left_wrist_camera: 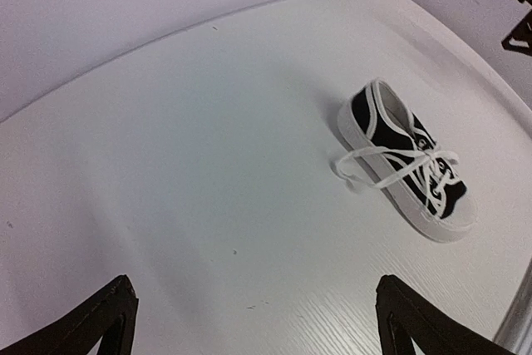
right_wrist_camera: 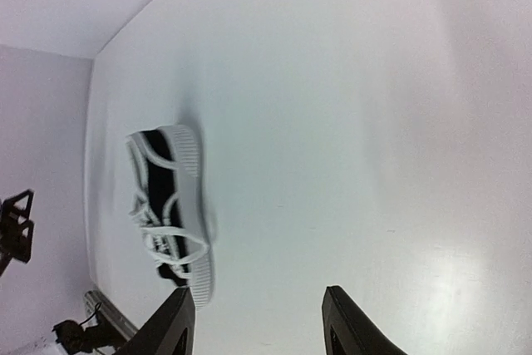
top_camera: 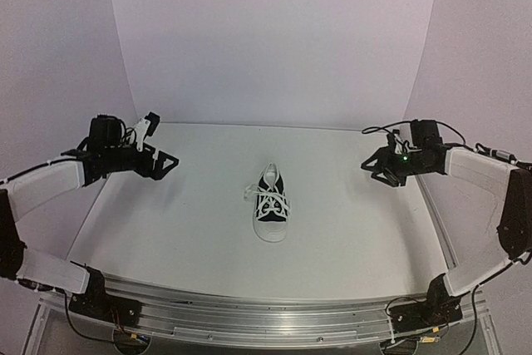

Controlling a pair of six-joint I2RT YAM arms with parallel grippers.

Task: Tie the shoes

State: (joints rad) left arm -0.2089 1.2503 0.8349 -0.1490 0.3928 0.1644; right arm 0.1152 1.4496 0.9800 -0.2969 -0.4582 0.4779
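- My left claw (top_camera: 165,162) hangs spread and empty, well apart from the shoe.
- The shoe (top_camera: 273,205) sits mid-desk (top_camera: 166,230), toe toward me, with its laces (top_camera: 251,192) loose. It is probably light, so a one-sided tug could drag or tip it.
- My right claw (top_camera: 376,169) is spread too. Thin white laces lying flat could slip my pinch.

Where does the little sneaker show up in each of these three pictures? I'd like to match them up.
Top view: the sneaker sits in the middle of the picture, toe toward the bottom edge.
Left wrist view: the sneaker is right of centre.
Right wrist view: the sneaker is left of centre, toe pointing down.
Shared landmark: its white toe cap.
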